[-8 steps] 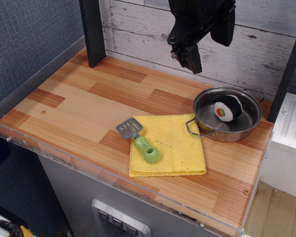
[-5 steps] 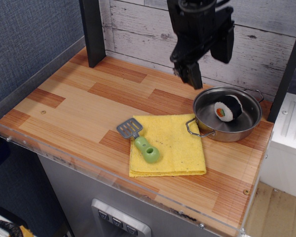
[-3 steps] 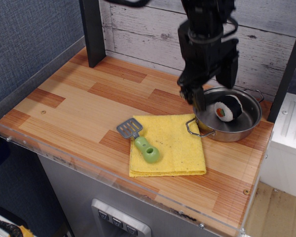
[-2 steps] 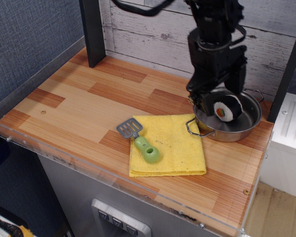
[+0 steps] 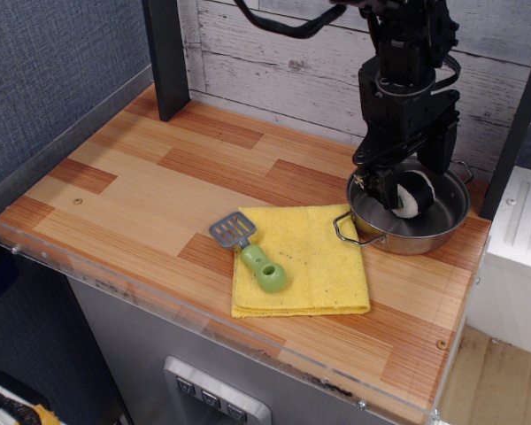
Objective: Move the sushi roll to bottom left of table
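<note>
Sushi roll [image 5: 415, 196] lies inside the steel pan [image 5: 442, 223] at the table's [image 5: 142, 186] right end, its face partly hidden by the black gripper [image 5: 411, 175] lowered into the pan. One finger [image 5: 383, 186] stands left of the roll, the other at its far side, spread wide around it; whether they touch it cannot be told. Left of the pan lies a yellow cloth [image 5: 314, 266] with a green-handled toy spatula [image 5: 248, 250] on it.
</note>
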Controlling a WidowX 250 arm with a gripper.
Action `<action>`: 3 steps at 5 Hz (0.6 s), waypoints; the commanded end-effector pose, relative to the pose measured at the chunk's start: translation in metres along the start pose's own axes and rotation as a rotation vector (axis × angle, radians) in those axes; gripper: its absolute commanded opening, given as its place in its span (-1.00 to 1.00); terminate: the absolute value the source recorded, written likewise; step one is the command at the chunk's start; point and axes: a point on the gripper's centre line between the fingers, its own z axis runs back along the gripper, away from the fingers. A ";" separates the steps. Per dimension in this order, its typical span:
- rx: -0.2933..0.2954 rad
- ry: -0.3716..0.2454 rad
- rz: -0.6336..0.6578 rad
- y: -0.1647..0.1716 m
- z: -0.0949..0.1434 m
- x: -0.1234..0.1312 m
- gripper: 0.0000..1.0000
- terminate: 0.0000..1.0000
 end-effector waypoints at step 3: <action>0.010 -0.031 -0.014 -0.004 -0.006 -0.007 -1.00 -1.00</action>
